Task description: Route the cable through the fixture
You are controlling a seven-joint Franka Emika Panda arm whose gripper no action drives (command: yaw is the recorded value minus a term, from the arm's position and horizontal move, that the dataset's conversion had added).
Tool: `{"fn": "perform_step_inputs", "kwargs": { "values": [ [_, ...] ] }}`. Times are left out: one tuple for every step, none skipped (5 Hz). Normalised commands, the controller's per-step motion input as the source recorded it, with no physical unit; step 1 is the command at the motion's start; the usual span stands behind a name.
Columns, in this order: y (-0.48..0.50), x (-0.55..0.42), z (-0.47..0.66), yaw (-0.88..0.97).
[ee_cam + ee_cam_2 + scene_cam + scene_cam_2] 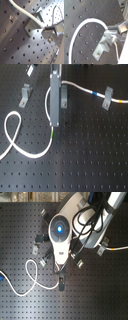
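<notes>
The white cable [15, 119] loops over the black perforated board at the first exterior view's left and rises to my gripper [55, 126], with a green band just below the gripper's grey bar. Beyond the gripper it runs right through a grey fixture clip [106, 100], showing blue and yellow bands. A second clip [64, 99] stands right behind the gripper. In both wrist views the cable [27, 13] [81, 27] ends at the closed fingertips [53, 28], next to a clip [32, 25] [103, 46]. The gripper is shut on the cable.
A third clip [25, 95] stands at the first exterior view's left. In the second exterior view the arm [60, 228] hides the board's centre; a clip shows on each side of it, and the cable loop [30, 277] lies lower left.
</notes>
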Motion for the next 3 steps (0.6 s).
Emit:
{"fn": "perform_step_inputs", "kwargs": {
  "values": [
    [0.06, 0.245, -0.48, 0.0],
    [0.129, 0.16, -0.22, 0.21],
    [0.066, 0.045, -0.03, 0.35]
  ]
}}
